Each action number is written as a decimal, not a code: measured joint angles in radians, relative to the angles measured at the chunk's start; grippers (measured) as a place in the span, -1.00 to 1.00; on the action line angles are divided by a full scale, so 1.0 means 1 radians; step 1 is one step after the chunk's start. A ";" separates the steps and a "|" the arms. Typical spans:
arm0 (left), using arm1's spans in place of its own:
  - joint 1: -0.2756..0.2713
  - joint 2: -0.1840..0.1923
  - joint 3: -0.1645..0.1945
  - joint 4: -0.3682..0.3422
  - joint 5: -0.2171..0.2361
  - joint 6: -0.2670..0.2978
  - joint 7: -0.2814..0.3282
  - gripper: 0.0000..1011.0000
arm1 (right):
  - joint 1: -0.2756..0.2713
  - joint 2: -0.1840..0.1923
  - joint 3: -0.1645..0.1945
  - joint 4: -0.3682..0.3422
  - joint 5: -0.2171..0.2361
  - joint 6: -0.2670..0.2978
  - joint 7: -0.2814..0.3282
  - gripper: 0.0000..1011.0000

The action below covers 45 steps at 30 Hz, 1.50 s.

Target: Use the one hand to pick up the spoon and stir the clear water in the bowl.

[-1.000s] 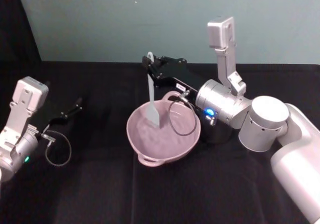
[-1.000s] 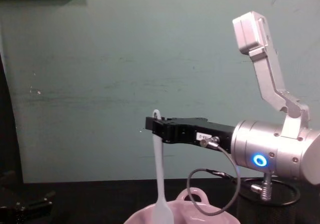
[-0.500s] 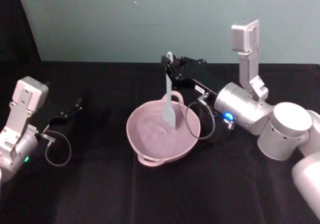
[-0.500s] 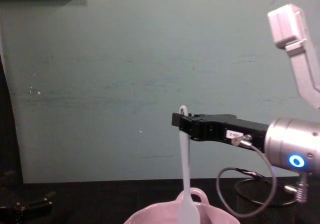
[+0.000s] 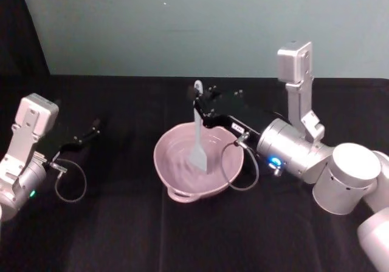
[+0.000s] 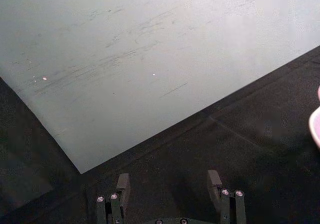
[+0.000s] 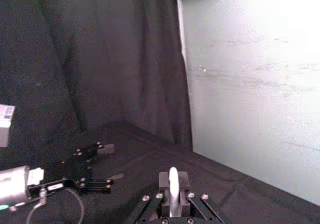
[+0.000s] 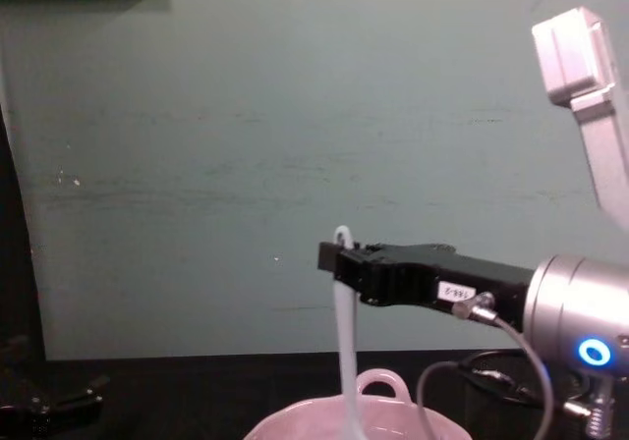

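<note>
The pale pink bowl point(image 5: 175, 186) sits mid-table with a faint sheen of clear water point(image 5: 177, 155) inside. My right gripper point(image 5: 200, 105) reaches over it from the right and is shut on the upper handle of the white spoon point(image 5: 197, 132). The spoon hangs upright with its flat blade down inside the bowl, in the water. From the chest view the spoon point(image 8: 343, 332) drops from the gripper point(image 8: 337, 259) into the bowl point(image 8: 295, 427). In the right wrist view the spoon's handle end point(image 7: 173, 183) is pinched between the jaws. My left gripper point(image 5: 95, 126) rests open at the far left.
A black wire-mesh cup point(image 8: 488, 365) stands just behind my right arm, right of the bowl. A cable loop point(image 5: 234, 170) from the right wrist hangs over the bowl's right rim. The left gripper point(image 6: 168, 185) points at the wall, with the bowl's edge point(image 6: 316, 126) beside it.
My right gripper has carried the spoon from the bowl's left side to its right, then back toward the middle and nearer me, sweeping the blade through the water. The left arm has stayed still.
</note>
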 joint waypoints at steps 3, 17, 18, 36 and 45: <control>0.000 0.000 0.000 0.000 0.000 0.000 0.000 1.00 | -0.001 -0.010 -0.013 0.002 0.000 -0.002 0.006 -0.78; 0.000 0.000 0.000 0.000 0.000 0.000 0.000 1.00 | 0.064 -0.071 -0.052 0.077 -0.004 -0.025 0.025 -0.78; 0.000 0.000 0.000 0.000 0.000 0.000 0.000 1.00 | 0.075 -0.076 -0.052 0.095 -0.005 -0.026 0.026 -0.78; 0.000 0.000 0.000 0.000 0.000 0.000 0.000 1.00 | 0.112 -0.050 0.008 0.146 -0.008 -0.026 0.006 -0.78; 0.000 0.000 0.000 0.000 0.000 0.000 0.000 1.00 | 0.052 -0.002 0.035 0.056 0.000 -0.004 -0.008 -0.78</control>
